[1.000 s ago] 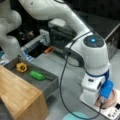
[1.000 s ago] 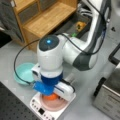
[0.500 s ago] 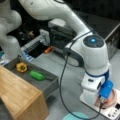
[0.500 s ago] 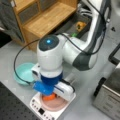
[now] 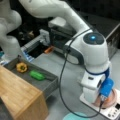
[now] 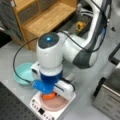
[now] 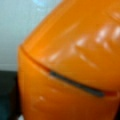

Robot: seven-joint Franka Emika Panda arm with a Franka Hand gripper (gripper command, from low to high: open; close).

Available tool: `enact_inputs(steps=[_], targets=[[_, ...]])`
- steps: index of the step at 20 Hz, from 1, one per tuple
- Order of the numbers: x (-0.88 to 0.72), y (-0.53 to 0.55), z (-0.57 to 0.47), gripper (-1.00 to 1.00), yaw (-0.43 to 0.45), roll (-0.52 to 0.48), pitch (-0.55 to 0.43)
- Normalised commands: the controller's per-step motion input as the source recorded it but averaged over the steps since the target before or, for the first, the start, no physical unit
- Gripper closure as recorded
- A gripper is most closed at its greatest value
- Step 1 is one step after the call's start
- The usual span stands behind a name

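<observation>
My gripper (image 6: 50, 92) hangs straight down over a pink plate (image 6: 56, 104) that rests on a white scale (image 6: 36, 107) at a front view's bottom. An orange object (image 6: 48, 96) is held between the fingers, right at the plate. The same orange object (image 7: 72, 65) fills almost the whole wrist view, shiny, with a dark seam across it. From the opposite side, the pink plate (image 5: 111, 100) and white scale (image 5: 113, 112) show below the hand, whose white and blue body hides the fingers.
A teal bowl (image 6: 22, 73) lies left of the scale. A wooden shelf unit (image 6: 47, 18) stands behind. A grey open drawer (image 5: 47, 83) beside a wooden block (image 5: 17, 96) holds a yellow item (image 5: 21, 67) and a green item (image 5: 37, 75). A metal box (image 6: 110, 100) stands at right.
</observation>
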Motion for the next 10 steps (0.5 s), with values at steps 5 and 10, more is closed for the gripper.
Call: enact_inputs(steps=[5,10], targets=[[-0.13,0.07,0.21,1.00,0.151,0.012,0.077],[-0.18,-0.01,0.13,1.00,0.250,0.088,0.092]])
